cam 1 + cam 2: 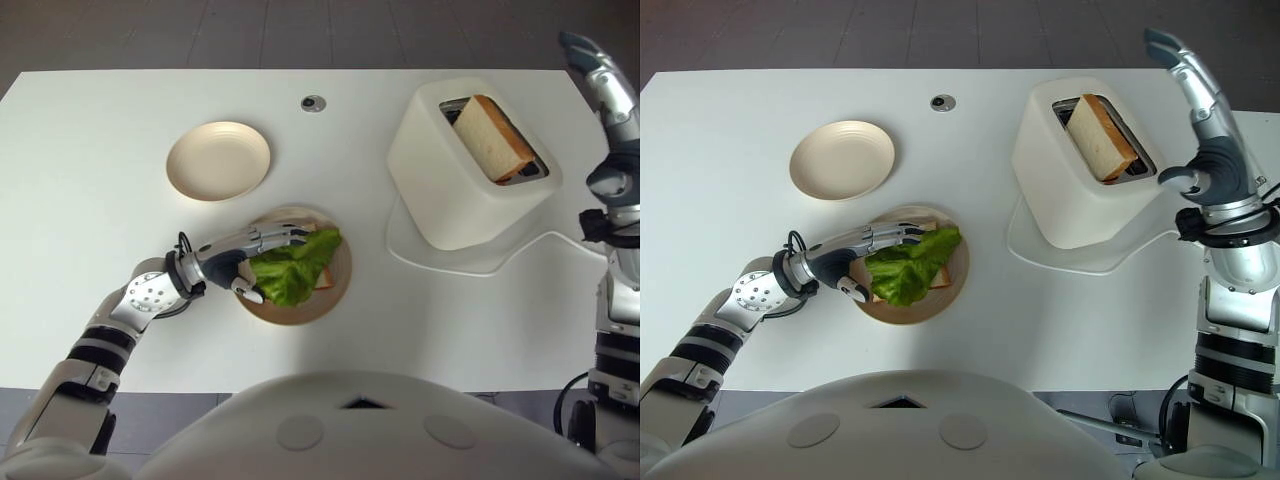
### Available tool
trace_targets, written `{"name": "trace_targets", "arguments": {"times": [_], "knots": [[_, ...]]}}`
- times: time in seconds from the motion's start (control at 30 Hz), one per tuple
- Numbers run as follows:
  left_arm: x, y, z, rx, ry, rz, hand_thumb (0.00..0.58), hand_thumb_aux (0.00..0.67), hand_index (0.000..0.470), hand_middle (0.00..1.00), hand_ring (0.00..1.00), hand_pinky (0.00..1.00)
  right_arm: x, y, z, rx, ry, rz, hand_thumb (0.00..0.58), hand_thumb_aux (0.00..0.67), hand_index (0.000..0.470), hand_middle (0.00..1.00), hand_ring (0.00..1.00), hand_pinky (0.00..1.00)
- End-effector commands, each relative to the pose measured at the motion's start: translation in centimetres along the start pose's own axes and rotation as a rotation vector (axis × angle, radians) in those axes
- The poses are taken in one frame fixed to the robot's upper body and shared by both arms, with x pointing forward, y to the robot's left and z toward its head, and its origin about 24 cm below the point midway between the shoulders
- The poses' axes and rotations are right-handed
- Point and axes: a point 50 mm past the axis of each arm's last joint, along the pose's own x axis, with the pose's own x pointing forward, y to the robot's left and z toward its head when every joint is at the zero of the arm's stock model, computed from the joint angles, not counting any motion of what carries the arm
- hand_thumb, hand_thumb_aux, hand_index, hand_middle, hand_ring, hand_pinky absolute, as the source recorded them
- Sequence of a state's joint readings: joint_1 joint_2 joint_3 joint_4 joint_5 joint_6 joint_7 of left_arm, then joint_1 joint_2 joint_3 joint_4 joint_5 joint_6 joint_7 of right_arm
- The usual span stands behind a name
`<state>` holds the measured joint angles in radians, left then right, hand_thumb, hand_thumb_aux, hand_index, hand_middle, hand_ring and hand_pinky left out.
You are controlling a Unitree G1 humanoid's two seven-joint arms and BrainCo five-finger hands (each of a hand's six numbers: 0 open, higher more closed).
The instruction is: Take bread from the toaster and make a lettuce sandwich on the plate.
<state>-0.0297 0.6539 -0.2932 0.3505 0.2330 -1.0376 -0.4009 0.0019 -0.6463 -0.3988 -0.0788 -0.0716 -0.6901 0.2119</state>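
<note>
A tan plate point(338, 292) near the table's front holds a bread slice point(325, 278) with a green lettuce leaf point(292, 268) lying over it. My left hand point(240, 258) is at the plate's left side, fingers stretched along the leaf's top edge and thumb under its lower left, open, not gripping the leaf. The white toaster point(440, 190) stands at the right with one bread slice point(492, 138) sticking up from its slot. My right hand point(1200, 100) is raised to the right of the toaster, fingers straight, holding nothing.
An empty cream plate point(218, 160) lies behind and left of the sandwich plate. The toaster rests on the white tabletop point(500, 265). A small round metal cap point(314, 103) sits in the tabletop near the far edge.
</note>
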Motion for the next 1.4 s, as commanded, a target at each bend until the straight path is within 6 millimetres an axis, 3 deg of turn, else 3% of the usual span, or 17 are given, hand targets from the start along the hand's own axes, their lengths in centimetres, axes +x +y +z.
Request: {"name": "trace_targets", "arguments": {"times": [0.03, 0.17, 0.47, 0.5, 0.53, 0.57, 0.6, 0.67, 0.73, 0.8, 0.83, 0.9, 0.93, 1.07, 1.2, 1.4], "knots": [[0.1, 0.5, -0.4, 0.009, 0.018, 0.019, 0.0, 0.0, 0.0, 0.0, 0.0, 0.0, -0.3, 0.7, -2.8, -0.177, 0.155, 0.114, 0.0, 0.0, 0.0, 0.0, 0.0, 0.0], [0.4, 0.5, -0.8, 0.009, 0.04, 0.029, 0.0, 0.0, 0.0, 0.0, 0.0, 0.0, -1.2, 2.5, -4.8, -0.262, 0.26, 0.262, 0.0, 0.0, 0.0, 0.0, 0.0, 0.0], [0.8, 0.3, -1.3, 0.004, 0.059, 0.031, 0.0, 0.0, 0.0, 0.0, 0.0, 0.0, -2.4, 4.3, -5.8, -0.25, 0.301, 0.365, 0.0, 0.0, 0.0, 0.0, 0.0, 0.0], [0.8, 0.2, -1.3, 0.003, 0.063, 0.031, 0.0, 0.0, 0.0, 0.0, 0.0, 0.0, -2.4, 4.4, -5.8, -0.24, 0.298, 0.366, 0.288, 0.194, 0.136, 0.0, 0.0, 0.0], [0.8, 0.2, -1.4, 0.003, 0.065, 0.031, 0.0, 0.0, 0.0, 0.0, 0.0, 0.0, -2.3, 4.5, -5.7, -0.231, 0.292, 0.364, 0.436, 0.336, 0.236, 0.0, 0.0, 0.0], [0.8, 0.2, -1.4, 0.003, 0.065, 0.031, 0.0, 0.0, 0.0, 0.0, 0.0, 0.0, -2.3, 4.4, -5.6, -0.22, 0.284, 0.355, 0.485, 0.399, 0.28, 0.0, 0.0, 0.0], [0.8, 0.2, -1.4, 0.003, 0.065, 0.031, 0.0, 0.0, 0.0, 0.0, 0.0, 0.0, -2.1, 4.3, -5.4, -0.213, 0.275, 0.338, 0.568, 0.573, 0.402, 0.0, 0.0, 0.0], [0.8, 0.1, -1.4, 0.001, 0.063, 0.032, 0.0, 0.0, 0.0, 0.0, 0.0, 0.0, -1.6, 3.6, -5.1, -0.2, 0.252, 0.268, 0.58, 0.67, 0.47, 0.02, 0.02, 0.02], [0.9, 0.1, -1.6, -0.003, 0.067, 0.032, 0.0, 0.0, 0.0, 0.0, 0.0, 0.0, -0.9, 2.7, -4.7, -0.182, 0.221, 0.17, 0.58, 0.67, 0.47, 0.23, 0.23, 0.23], [0.8, 0.1, -1.8, -0.005, 0.076, 0.033, 0.0, 0.0, 0.0, 0.0, 0.0, 0.0, -0.5, 2.1, -4.3, -0.178, 0.193, 0.107, 0.58, 0.67, 0.47, 0.33, 0.33, 0.33], [0.8, 0.1, -1.8, -0.006, 0.073, 0.037, 0.0, 0.0, 0.0, 0.0, 0.0, 0.0, -0.2, 2.0, -4.1, -0.17, 0.175, 0.079, 0.58, 0.67, 0.47, 0.46, 0.46, 0.46], [0.8, 0.2, -1.7, -0.009, 0.064, 0.05, 0.0, 0.0, 0.0, 0.0, 0.0, 0.0, 0.2, 1.9, -3.4, -0.149, 0.131, 0.039, 0.58, 0.67, 0.47, 0.63, 0.63, 0.63], [0.8, 0.2, -1.7, -0.008, 0.064, 0.055, 0.0, 0.0, 0.0, 0.0, 0.0, 0.0, 0.4, 1.9, -3.1, -0.139, 0.108, 0.015, 0.58, 0.67, 0.47, 0.65, 0.65, 0.65], [0.8, 0.5, -1.8, -0.001, 0.07, 0.078, 0.0, 0.0, 0.0, 0.0, 0.0, 0.0, 1.2, 1.6, -2.2, -0.116, 0.042, -0.09, 0.58, 0.67, 0.47, 0.92, 0.92, 0.92], [0.9, 1.3, -1.9, 0.009, 0.068, 0.141, 0.0, 0.0, 0.0, 0.0, 0.0, 0.0, 1.7, 1.5, -1.4, -0.05, -0.014, -0.175, 0.58, 0.67, 0.47, 1.0, 1.0, 1.0], [0.9, 3.6, -1.8, 0.008, 0.039, 0.333, 0.0, 0.0, 0.0, 0.0, 0.0, 0.0, 2.0, 1.8, -0.3, 0.132, -0.069, -0.225, 0.58, 0.67, 0.47, 1.0, 1.0, 1.0]]}}
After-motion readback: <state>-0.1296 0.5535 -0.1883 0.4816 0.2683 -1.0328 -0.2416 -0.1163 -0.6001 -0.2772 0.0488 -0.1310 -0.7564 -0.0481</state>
